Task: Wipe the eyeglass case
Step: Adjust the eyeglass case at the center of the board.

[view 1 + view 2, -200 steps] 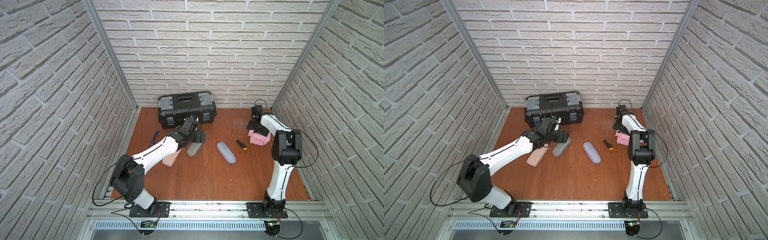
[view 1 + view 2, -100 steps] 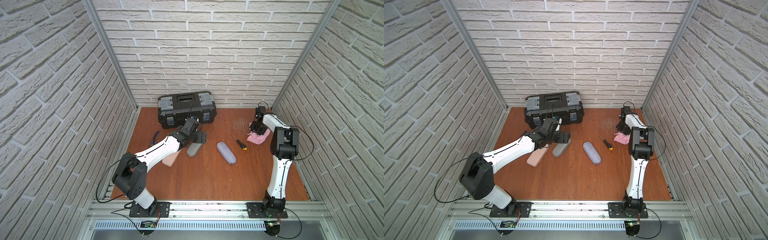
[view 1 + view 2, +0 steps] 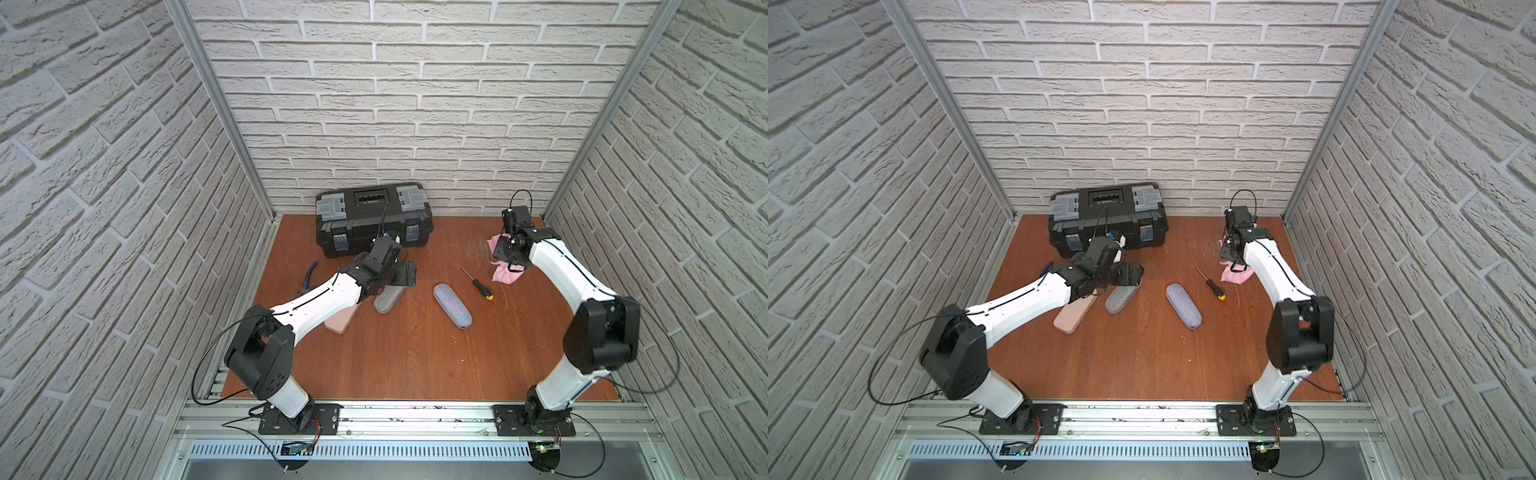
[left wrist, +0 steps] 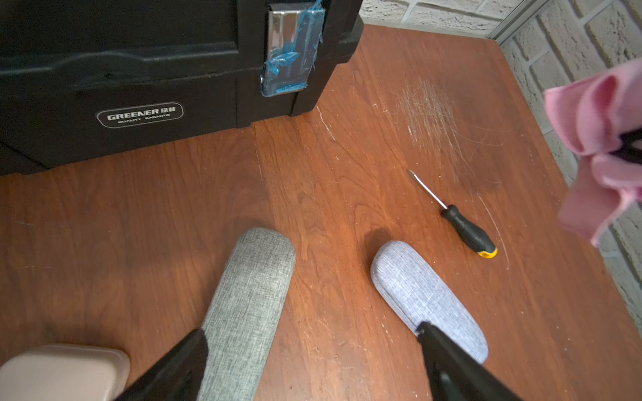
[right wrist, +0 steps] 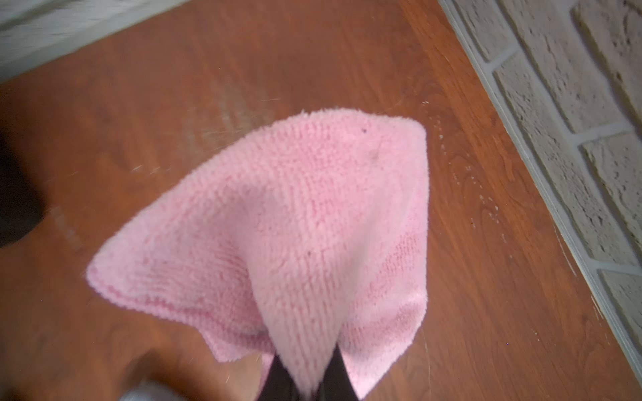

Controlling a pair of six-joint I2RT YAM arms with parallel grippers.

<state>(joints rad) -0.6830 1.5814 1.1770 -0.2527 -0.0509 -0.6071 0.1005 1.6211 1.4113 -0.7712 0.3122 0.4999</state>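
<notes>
Three eyeglass cases lie on the wooden table: a grey one (image 3: 388, 296) (image 3: 1121, 297) (image 4: 250, 295), a blue-grey one (image 3: 452, 305) (image 3: 1183, 305) (image 4: 424, 295) and a beige one (image 3: 340, 322) (image 3: 1073, 316) (image 4: 62, 371). My left gripper (image 3: 405, 274) (image 3: 1133, 274) (image 4: 311, 330) hovers open over the far end of the grey case, holding nothing. At the back right, my right gripper (image 3: 505, 249) (image 3: 1227, 249) (image 5: 307, 382) is shut on a pink cloth (image 3: 505, 276) (image 3: 1237, 275) (image 5: 295, 215) (image 4: 597, 132), which hangs from its jaws just above the table.
A black toolbox (image 3: 374, 220) (image 4: 139, 69) stands against the back wall. A black screwdriver with a yellow tip (image 3: 480, 284) (image 4: 465, 229) lies between the blue-grey case and the cloth. Blue-handled pliers (image 3: 309, 274) lie behind the left arm. Brick walls close three sides.
The right gripper went from open over the cloth to shut on it and raised it off the table. The left gripper opened a little wider and stayed by the grey case.
</notes>
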